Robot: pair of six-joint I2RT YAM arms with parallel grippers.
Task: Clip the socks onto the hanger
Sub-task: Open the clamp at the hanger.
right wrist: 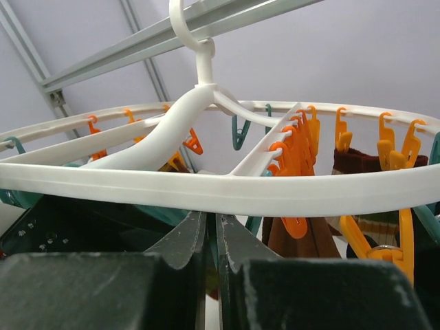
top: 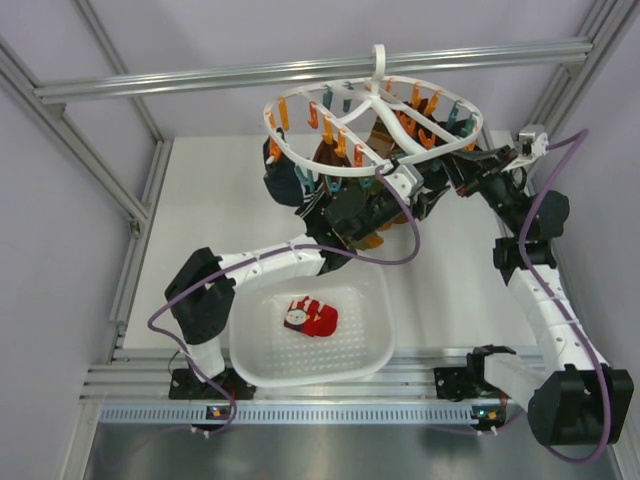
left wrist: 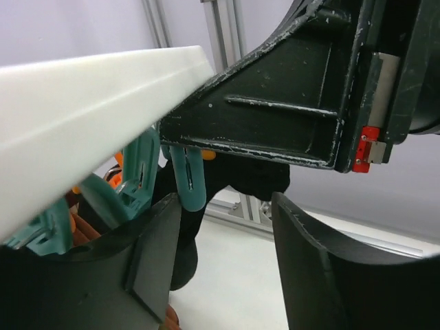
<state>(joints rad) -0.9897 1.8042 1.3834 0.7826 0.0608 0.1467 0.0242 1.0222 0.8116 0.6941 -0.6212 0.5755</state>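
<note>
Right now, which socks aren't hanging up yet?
The red socks, lying in the basket; the brown socks hang from the hanger.

The left arm (top: 270,265) folds at its elbow on the near left and stretches right and far. The right arm (top: 545,290) climbs the right side, then bends left. The left pincer (left wrist: 227,234) gapes, jaws apart; the right pincer (right wrist: 214,232) is pressed closed, tips upward.

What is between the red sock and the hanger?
In the top view, the left arm crosses between the red sock in the basket and the hanger.
</note>
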